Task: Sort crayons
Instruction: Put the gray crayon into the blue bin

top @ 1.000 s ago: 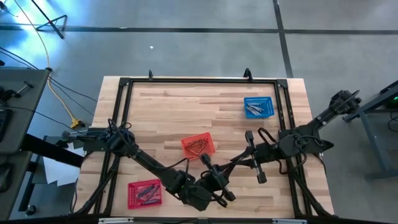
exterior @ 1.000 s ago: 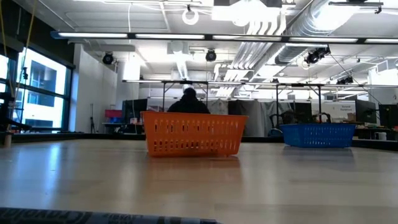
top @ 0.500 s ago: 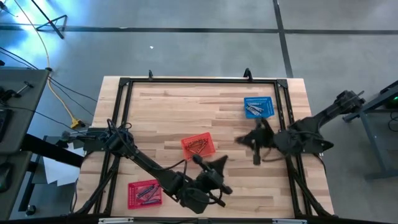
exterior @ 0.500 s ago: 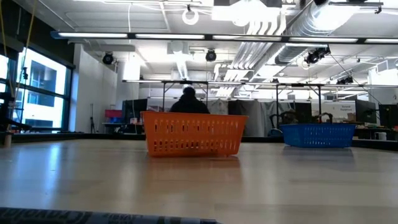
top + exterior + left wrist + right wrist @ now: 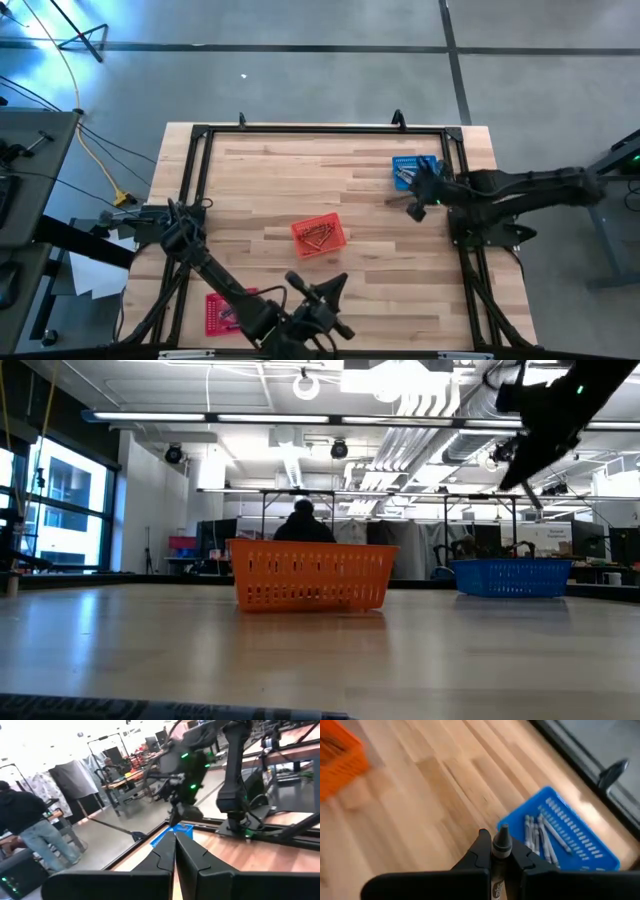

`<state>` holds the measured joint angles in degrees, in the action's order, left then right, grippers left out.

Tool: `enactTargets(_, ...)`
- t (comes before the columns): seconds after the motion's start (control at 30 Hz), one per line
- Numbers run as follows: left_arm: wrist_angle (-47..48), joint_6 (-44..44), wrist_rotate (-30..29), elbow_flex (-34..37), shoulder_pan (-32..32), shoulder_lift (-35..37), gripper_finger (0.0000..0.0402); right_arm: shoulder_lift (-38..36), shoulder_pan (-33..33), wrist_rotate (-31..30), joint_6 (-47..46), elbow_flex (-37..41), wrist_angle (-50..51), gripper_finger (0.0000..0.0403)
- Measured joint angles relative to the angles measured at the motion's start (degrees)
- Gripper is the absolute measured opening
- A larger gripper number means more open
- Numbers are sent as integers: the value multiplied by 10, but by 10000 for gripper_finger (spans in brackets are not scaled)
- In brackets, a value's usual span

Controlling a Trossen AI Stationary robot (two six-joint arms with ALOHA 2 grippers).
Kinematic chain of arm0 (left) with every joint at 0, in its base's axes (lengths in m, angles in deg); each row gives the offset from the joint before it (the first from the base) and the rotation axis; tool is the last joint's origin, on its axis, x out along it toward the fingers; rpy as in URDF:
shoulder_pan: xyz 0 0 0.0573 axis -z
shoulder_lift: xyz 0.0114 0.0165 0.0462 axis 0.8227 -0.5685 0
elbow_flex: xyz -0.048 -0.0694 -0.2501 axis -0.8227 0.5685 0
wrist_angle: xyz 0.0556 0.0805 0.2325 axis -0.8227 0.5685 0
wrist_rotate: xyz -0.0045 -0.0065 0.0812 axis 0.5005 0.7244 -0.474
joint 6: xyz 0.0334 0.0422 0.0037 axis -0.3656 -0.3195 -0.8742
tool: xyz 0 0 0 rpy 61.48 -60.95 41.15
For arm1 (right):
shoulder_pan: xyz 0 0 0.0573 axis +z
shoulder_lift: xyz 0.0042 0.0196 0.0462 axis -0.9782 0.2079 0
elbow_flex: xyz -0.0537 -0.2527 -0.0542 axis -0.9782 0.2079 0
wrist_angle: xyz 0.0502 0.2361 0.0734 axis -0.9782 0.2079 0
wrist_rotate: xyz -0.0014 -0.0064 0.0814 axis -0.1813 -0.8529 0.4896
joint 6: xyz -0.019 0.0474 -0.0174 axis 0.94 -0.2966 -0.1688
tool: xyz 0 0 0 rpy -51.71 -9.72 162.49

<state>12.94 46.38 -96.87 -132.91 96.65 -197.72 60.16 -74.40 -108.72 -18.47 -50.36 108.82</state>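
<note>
Your right hand [image 5: 501, 851] is clamped on a grey crayon [image 5: 500, 841], held above the bench [image 5: 260, 190] just beside the blue basket [image 5: 416, 171], where more grey crayons [image 5: 545, 838] lie. Your left hand [image 5: 174, 854] is pressed together, empty, over the near bench edge beside the red basket [image 5: 226, 311]. The orange basket [image 5: 319, 235] sits mid-bench holding crayons.

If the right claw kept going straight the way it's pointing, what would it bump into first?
Probably the blue basket. The right claw, shut on a grey crayon, points down toward the basket's near edge, where more grey crayons lie. Depth is hard to judge, so it might meet the bare table just before the basket.
</note>
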Motion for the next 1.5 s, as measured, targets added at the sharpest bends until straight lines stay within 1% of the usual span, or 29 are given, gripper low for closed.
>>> enactTargets(0.07,10,14,0,0,6,0,1,0,-61,40,41,21,-16,3)
enactTargets(0.13,20,29,0,0,11,0,1,1,-126,93,74,36,-42,4)
enactTargets(0.2,32,37,0,0,16,0,1,1,-192,149,106,37,-70,5)
enactTargets(0.23,38,39,0,0,18,0,1,2,-223,167,118,37,-80,5)
enactTargets(0.3,45,39,0,0,23,0,1,4,-280,189,133,37,-93,6)
enactTargets(0.4,53,40,0,0,28,0,1,18,-347,222,139,37,-106,7)
enactTargets(0.47,59,40,0,0,30,0,1,35,-382,240,139,37,-112,7)
enactTargets(0.57,80,41,0,0,33,0,1,74,-418,257,132,37,-137,8)
enactTargets(0.73,107,61,0,0,34,0,1,147,-453,259,115,37,-186,8)
enactTargets(0.9,139,91,0,0,34,0,1,210,-466,257,107,37,-219,8)
enactTargets(1.03,153,115,0,0,34,0,1,236,-467,256,108,37,-224,9)
enactTargets(1.2,156,115,0,0,34,-1,1,241,-467,254,109,37,-213,11)
enactTargets(1.3,157,115,0,0,34,-1,1,241,-467,254,109,37,-211,25)
enactTargets(1.5,157,115,0,0,34,-1,1,241,-467,254,109,37,-200,79)
